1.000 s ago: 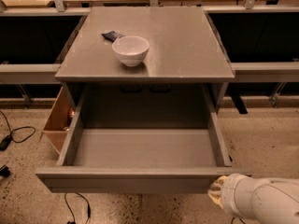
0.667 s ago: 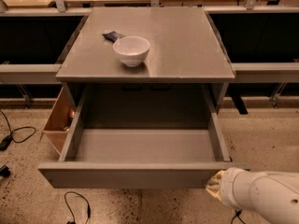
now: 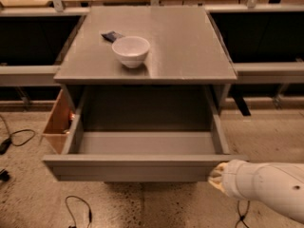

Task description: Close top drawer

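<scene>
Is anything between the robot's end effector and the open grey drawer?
Nothing shows: in the camera view, the cream end effector meets the right end of the flat front of the wide matte-grey top drawer.

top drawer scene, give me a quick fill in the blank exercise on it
1. The top drawer of the grey cabinet is ____, not shut.
2. The white thing standing on the cabinet's top is a ____.
3. The gripper is low in the camera view, at the ____ end of the drawer's front panel.
4. A light-brown wooden box sits beside the cabinet, on its ____ side in the camera view.

Missing words: open; bowl; right; left
</scene>
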{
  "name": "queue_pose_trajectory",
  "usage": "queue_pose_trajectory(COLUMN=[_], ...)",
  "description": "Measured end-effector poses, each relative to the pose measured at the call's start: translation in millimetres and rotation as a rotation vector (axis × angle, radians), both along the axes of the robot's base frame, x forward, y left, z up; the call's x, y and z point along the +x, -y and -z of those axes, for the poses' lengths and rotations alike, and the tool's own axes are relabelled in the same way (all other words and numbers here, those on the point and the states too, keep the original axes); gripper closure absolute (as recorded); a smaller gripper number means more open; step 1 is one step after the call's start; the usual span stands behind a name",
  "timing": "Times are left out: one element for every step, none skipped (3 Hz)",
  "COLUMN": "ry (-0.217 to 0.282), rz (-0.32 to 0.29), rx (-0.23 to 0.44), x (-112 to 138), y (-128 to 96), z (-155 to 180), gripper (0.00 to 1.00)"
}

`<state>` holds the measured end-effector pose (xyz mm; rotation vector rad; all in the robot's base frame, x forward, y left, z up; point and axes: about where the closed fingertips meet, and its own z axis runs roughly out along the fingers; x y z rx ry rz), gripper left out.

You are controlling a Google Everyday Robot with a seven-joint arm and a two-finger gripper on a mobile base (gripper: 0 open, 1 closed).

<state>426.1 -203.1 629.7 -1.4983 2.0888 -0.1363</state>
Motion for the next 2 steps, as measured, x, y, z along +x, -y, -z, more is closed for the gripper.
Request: queue_pose_trajectory(ry=[0.003,0.02], rz=[-0.005,-0.044], rx=[0.0,0.003], x=[4.8,37.1], y=[0.4,3.1], z=[-0.5,-3.5], gripper=[1.0,1.0])
